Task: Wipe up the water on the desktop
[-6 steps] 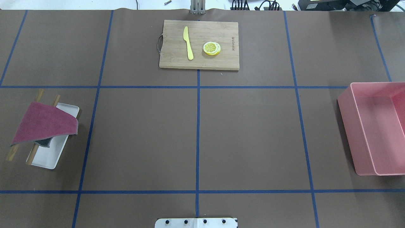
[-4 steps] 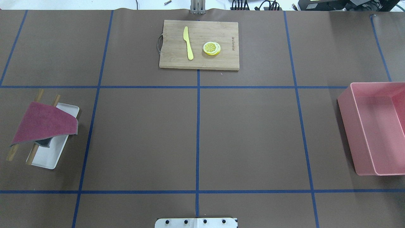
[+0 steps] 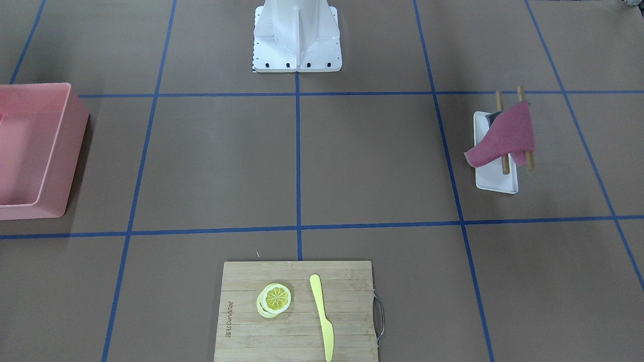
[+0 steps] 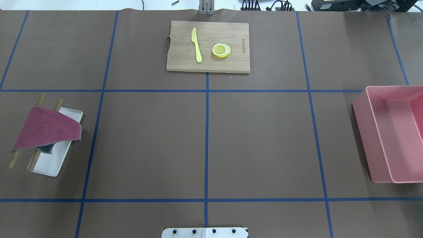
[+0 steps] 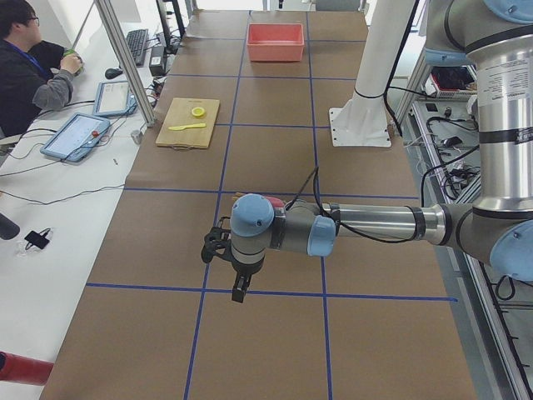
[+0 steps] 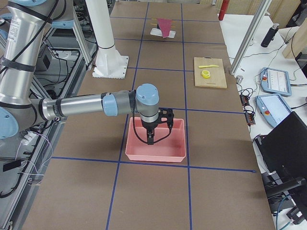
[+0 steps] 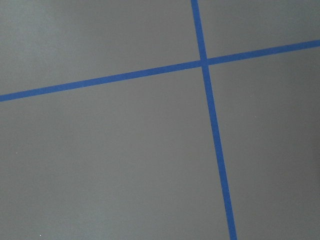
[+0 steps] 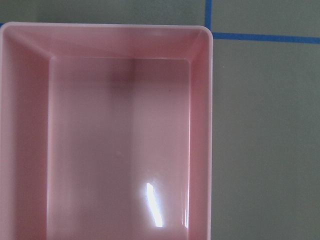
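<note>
The brown desktop (image 4: 148,142) with its blue tape grid fills the overhead view; I see no water on it. A maroon cloth (image 4: 46,127) hangs over two wooden rods (image 4: 12,161) above a white tray (image 4: 49,165) at the left. My left gripper (image 5: 239,292) shows only in the exterior left view, hanging over bare desktop, and I cannot tell whether it is open or shut. My right gripper (image 6: 150,139) shows only in the exterior right view, above a pink bin (image 6: 153,156), and I cannot tell its state either. The left wrist view shows only desktop (image 7: 125,150).
The pink bin (image 4: 363,132) stands at the right edge and looks empty in the right wrist view (image 8: 202,125). A bamboo cutting board (image 4: 185,64) at the far middle carries a yellow knife (image 4: 196,44) and lemon slices (image 4: 221,50). The robot's base plate (image 3: 297,63) sits at the near edge.
</note>
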Tool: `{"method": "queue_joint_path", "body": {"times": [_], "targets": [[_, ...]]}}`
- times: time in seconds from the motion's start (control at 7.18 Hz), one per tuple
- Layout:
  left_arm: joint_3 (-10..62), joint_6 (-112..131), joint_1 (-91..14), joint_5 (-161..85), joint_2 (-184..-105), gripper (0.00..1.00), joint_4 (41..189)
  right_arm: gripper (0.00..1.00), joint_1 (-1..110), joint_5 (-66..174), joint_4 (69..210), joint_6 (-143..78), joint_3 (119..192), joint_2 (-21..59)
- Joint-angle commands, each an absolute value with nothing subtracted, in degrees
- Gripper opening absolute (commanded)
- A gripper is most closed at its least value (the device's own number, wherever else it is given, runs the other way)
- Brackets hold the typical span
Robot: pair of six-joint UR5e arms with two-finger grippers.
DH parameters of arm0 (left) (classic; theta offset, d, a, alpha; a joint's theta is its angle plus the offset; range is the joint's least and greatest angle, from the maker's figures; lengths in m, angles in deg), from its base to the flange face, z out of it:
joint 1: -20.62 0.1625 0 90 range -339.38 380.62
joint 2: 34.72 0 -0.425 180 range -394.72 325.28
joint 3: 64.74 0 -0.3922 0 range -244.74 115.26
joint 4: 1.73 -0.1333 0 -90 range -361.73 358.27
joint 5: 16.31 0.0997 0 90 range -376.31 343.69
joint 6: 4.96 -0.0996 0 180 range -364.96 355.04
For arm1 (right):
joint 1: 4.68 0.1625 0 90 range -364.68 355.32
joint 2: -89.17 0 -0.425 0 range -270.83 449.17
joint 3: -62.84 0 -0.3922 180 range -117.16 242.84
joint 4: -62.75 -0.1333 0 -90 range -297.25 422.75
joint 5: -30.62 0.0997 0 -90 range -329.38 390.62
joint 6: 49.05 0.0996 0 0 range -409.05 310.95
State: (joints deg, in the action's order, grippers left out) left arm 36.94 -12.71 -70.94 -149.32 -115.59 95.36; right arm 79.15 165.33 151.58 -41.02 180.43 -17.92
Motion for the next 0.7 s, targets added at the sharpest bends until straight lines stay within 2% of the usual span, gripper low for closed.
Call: {"method": "queue_joint_path", "body": {"times": [0.0,0.42,0.56], "targets": [[37.7,-12.6,-71.0,-149.4,-118.6,0.98,102.3,1.00,79.2,166.2,149.2,-40.9,182.2,-16.7],[34.8,-10.3,-70.8,-157.2,-117.0,0.98,114.9,1.00,79.3,166.0,135.2,-38.5,178.1,-17.7],[35.3,-3.1,-67.3,-160.5,-117.1,0.98,115.9,1.00,78.4,166.1,134.6,-28.1,178.5,-16.1]]}}
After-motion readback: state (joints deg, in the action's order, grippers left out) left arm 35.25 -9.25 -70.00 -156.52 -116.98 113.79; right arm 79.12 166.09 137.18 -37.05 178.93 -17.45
